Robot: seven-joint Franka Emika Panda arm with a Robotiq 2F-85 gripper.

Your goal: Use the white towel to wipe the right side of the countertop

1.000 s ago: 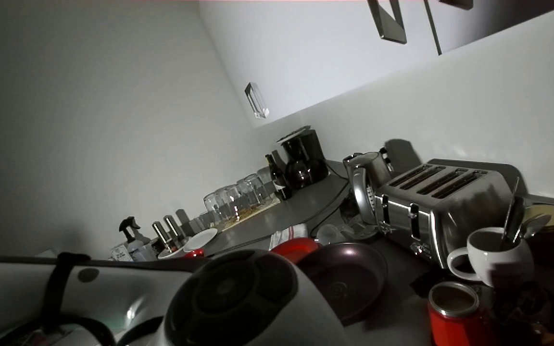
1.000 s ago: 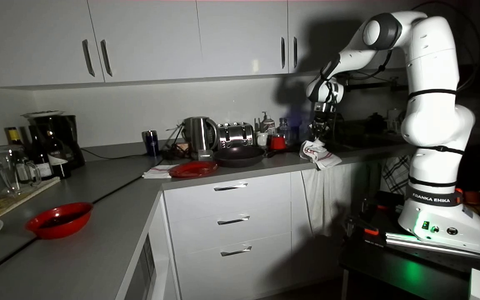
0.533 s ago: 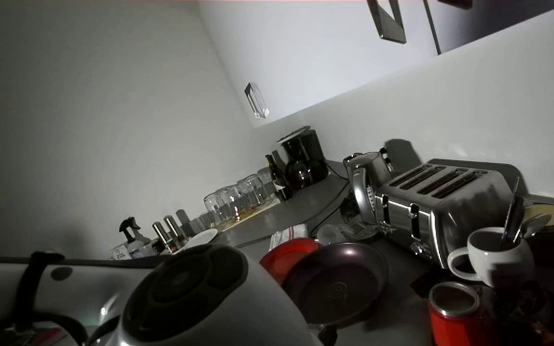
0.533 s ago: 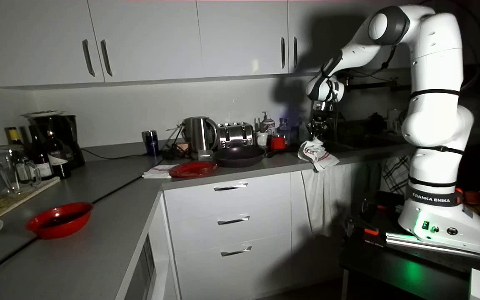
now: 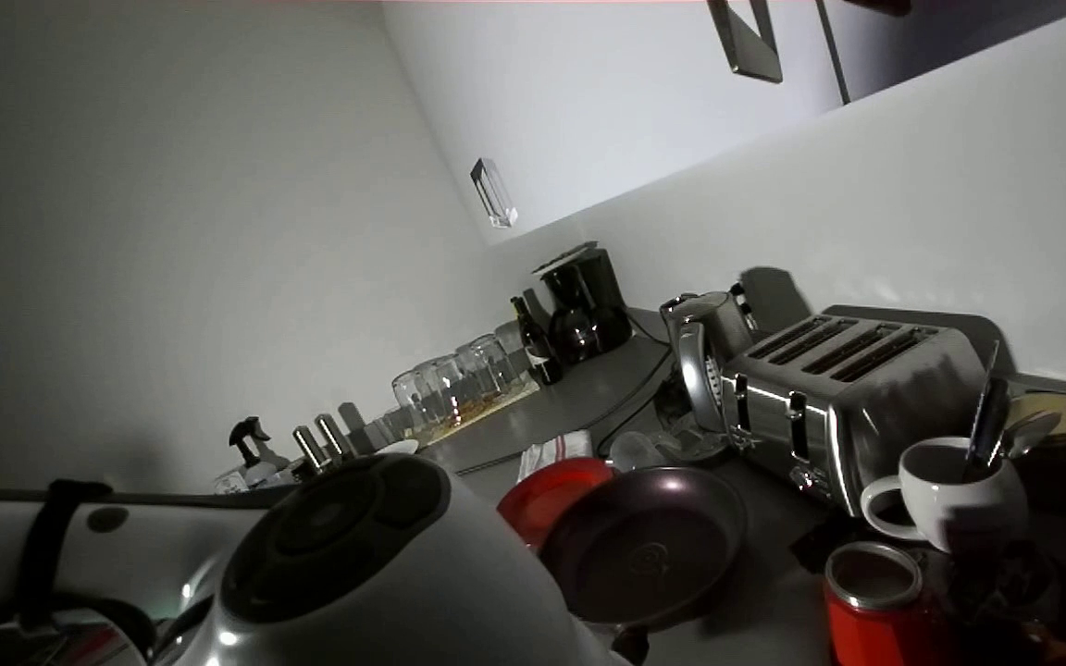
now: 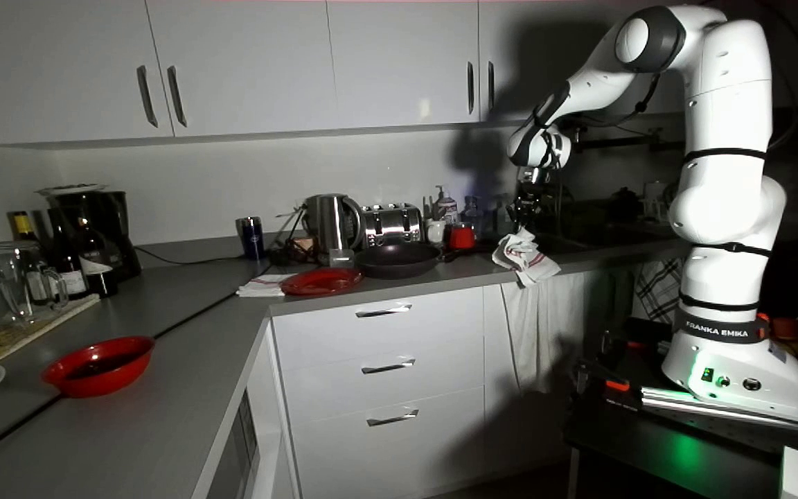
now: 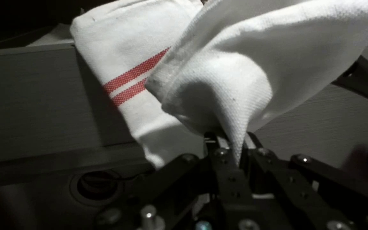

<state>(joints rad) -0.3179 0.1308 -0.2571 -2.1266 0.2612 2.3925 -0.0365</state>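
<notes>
The white towel point(image 6: 525, 258) with red stripes hangs bunched from my gripper point(image 6: 526, 216) at the front edge of the countertop point(image 6: 184, 360), near its right part. Its lower corner hangs past the edge. In the wrist view my gripper point(image 7: 230, 142) is shut on a pinched fold of the towel point(image 7: 235, 86), which spreads out over the grey countertop point(image 7: 311, 127). How much of the towel touches the surface I cannot tell. In an exterior view the countertop point(image 5: 579, 402) shows, but arm parts fill the lower left; gripper and held towel do not show there.
A dark pan point(image 6: 397, 260) stands left of the towel, its handle point(image 7: 367, 80) near it. Behind are a red pot point(image 6: 462, 237), white mug point(image 5: 959, 499), and toaster point(image 5: 866, 398). A red plate point(image 6: 321, 281) and folded striped cloth point(image 6: 262, 285) lie farther left. A sink drain point(image 7: 97, 185) shows.
My gripper and the towel have shifted slightly left along the front edge. The arm's elbow has risen a little, and the arm covers less of the pan and red plate.
</notes>
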